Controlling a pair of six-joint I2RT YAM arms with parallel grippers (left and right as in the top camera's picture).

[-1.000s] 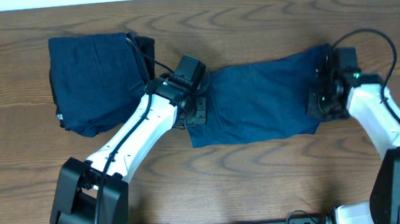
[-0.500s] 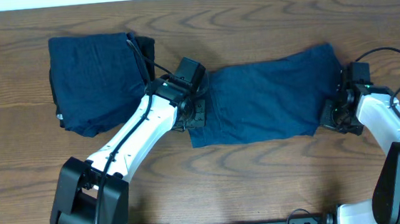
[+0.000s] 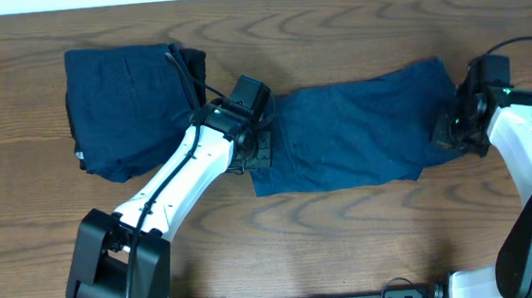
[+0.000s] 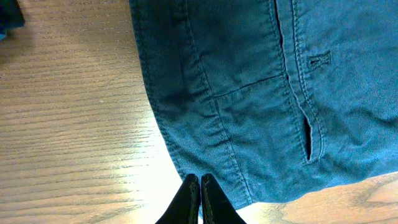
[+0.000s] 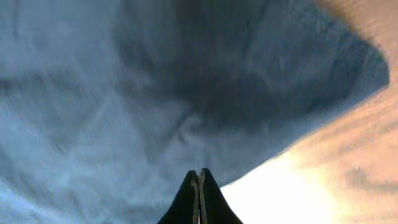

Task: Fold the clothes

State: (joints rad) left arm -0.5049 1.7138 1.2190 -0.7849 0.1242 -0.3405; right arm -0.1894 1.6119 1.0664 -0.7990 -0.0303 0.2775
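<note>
surveying the surface [image 3: 350,247] from overhead, two dark navy pieces of clothing were recorded. a folded bundle [image 3: 125,108] sat at the far left. a flat garment [image 3: 350,133] lay spread across the middle, apart from the bundle, with wood grain showing between them.

the left hand [image 3: 257,152] stood at the left end of the flat garment, near its lower corner. in the left wrist view its fingers [image 4: 188,200] were pressed together, tips meeting right at the hem edge. whether any cloth was caught between them could not be determined. the same view showed stitched seams and a pocket slit [image 4: 308,140] lying flat.

the right hand [image 3: 457,134] stood at the right end of the flat garment, at its lower corner. the right wrist view was blurred. its fingers were pressed together over the cloth edge, with bare wood to the right, and no fold of cloth was seen between them.
</note>
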